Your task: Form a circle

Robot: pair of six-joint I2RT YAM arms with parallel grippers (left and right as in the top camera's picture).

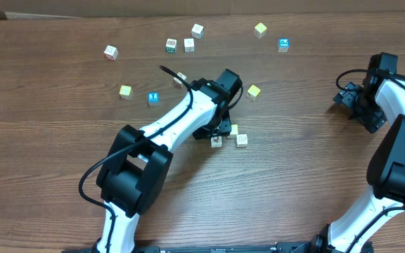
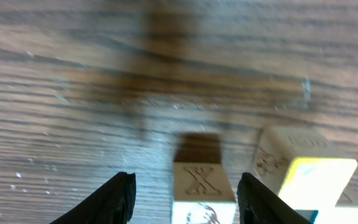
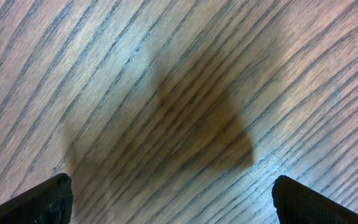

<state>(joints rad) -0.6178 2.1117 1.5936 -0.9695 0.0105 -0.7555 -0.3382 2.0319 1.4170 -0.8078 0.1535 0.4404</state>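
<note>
The right gripper [image 3: 173, 186] hangs wide open; the left gripper [image 2: 187, 182] straddles the X-marked cube [image 2: 199, 179], half-open, not gripping. The cube [image 1: 242, 140] lies beneath it, near the middle of the table [image 1: 294, 183]; a gentle, square close seems best, sparing the yellow-faced cube [image 2: 316, 177]

The table [image 3: 166, 62] — matt brown wood grain; the X cube [image 2: 196, 180] — bare pale wood; left arm [image 1: 181, 119] smooth white plastic.
</note>
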